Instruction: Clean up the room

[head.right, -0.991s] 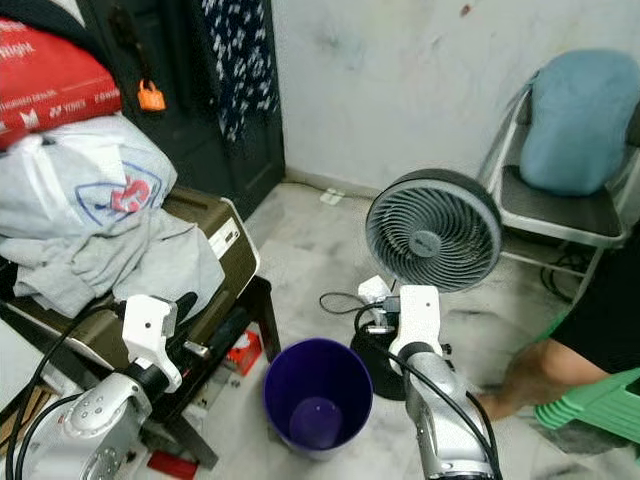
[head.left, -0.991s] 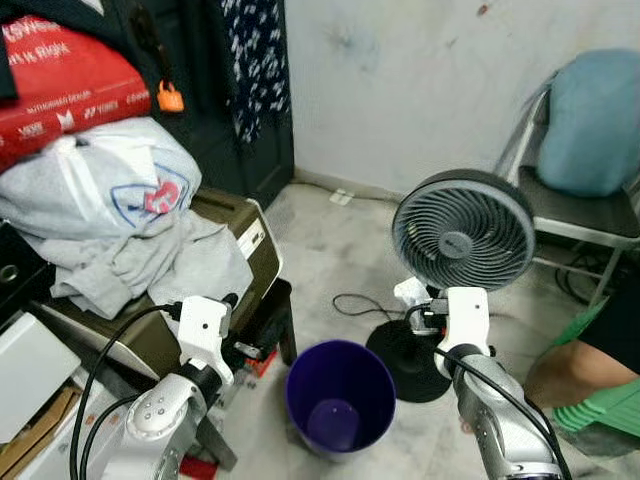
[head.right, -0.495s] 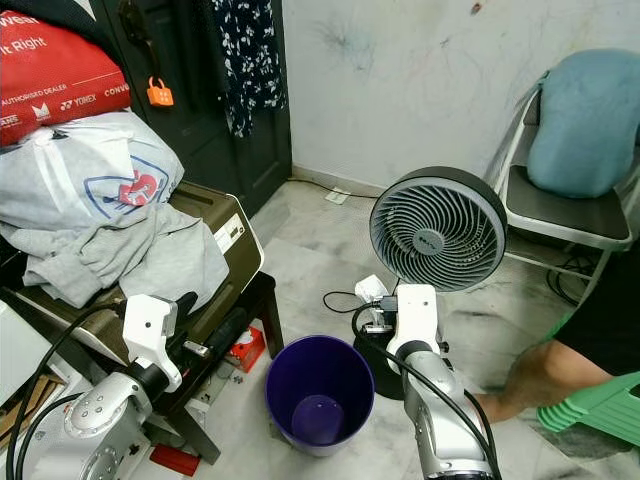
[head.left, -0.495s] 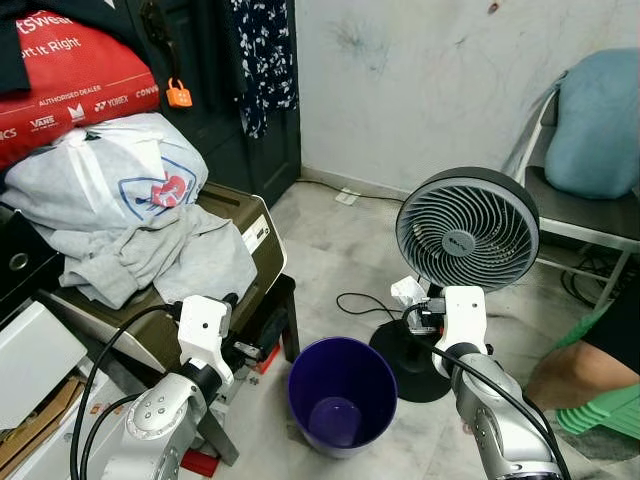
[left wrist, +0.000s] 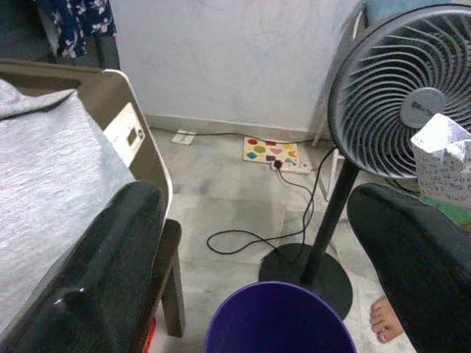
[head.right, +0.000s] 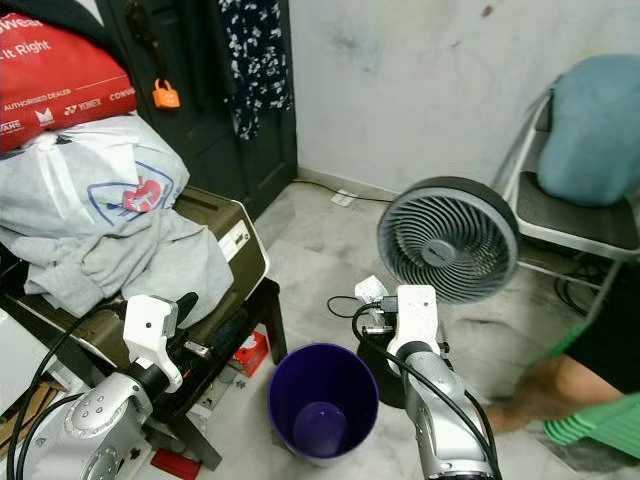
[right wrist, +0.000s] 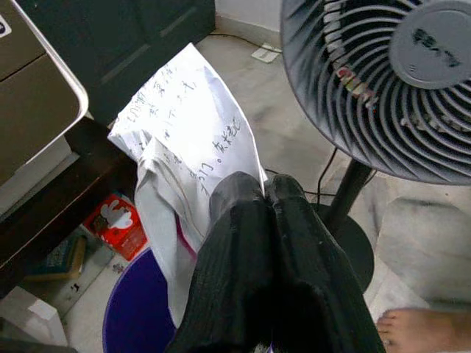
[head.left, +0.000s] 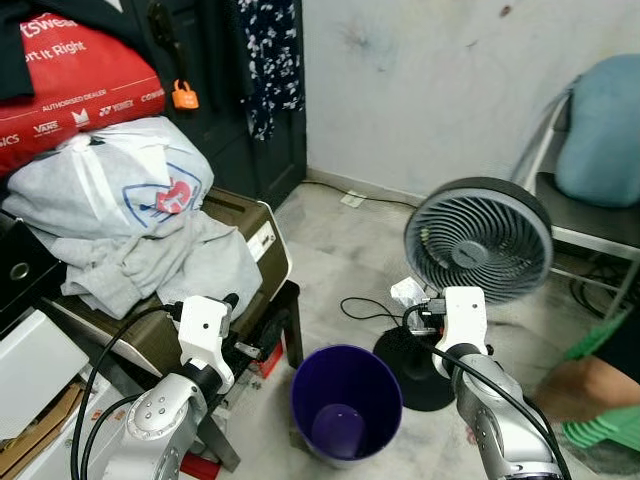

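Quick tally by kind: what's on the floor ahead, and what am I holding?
Purple bin: 1
Standing fan: 1
Crumpled paper, pinched in the right gripper: 1
Folding chair: 1
Total: 4

I see grey round pedestal fan (head.left: 478, 252) smeared by blur. Person's bare foot (head.left: 590, 388) blurred, body cut by frame edge. Handwriting on crumpled white paper (right wrist: 188, 140) too small for me to read; its lower part hidden behind black fingers (right wrist: 243, 250).
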### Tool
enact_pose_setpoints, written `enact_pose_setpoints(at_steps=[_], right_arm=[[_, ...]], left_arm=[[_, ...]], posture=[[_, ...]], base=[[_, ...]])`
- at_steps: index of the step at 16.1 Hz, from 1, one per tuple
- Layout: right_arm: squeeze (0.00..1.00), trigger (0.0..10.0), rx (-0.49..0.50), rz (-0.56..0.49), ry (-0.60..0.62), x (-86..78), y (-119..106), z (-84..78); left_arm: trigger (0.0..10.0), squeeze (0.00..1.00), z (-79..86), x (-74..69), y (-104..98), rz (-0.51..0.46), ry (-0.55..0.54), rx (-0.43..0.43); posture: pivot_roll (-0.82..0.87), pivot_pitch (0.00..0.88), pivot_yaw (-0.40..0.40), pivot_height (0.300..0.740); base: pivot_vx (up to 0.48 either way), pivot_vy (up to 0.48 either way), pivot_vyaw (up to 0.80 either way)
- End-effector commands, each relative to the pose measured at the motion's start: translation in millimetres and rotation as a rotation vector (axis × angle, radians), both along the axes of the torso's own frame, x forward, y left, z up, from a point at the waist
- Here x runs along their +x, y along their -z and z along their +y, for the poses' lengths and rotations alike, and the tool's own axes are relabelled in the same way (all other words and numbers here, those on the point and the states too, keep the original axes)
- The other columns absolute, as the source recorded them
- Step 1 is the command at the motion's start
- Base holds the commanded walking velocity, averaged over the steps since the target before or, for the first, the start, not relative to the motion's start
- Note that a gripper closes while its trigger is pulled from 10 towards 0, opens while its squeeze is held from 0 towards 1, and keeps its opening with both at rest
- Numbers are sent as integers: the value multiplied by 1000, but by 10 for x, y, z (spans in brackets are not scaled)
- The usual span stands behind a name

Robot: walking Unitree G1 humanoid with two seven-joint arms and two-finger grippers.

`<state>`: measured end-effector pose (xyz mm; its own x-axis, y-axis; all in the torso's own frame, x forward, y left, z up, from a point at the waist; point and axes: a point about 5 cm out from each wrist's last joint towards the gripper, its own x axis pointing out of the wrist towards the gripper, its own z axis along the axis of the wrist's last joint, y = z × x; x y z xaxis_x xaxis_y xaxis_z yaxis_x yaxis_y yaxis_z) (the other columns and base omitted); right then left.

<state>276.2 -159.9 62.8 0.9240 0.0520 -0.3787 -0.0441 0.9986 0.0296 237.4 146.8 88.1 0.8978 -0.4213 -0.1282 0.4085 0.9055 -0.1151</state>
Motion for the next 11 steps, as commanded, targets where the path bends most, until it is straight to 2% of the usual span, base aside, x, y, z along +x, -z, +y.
enact_pose_setpoints(at_steps=[1, 11], right_arm=[[0, 10000, -8, -2, 4, 9, -14, -19], [0, 10000, -14, 8, -3, 5, 14, -16]], left_arm=[[10000, 0, -10, -3, 0, -3, 7, 5], [10000, 0, -12, -10, 15, 4, 13, 12]], posture=[[-133, 0, 17, 740], [-128, 0, 15, 740]], base=[[270, 0, 0], [265, 0, 0]])
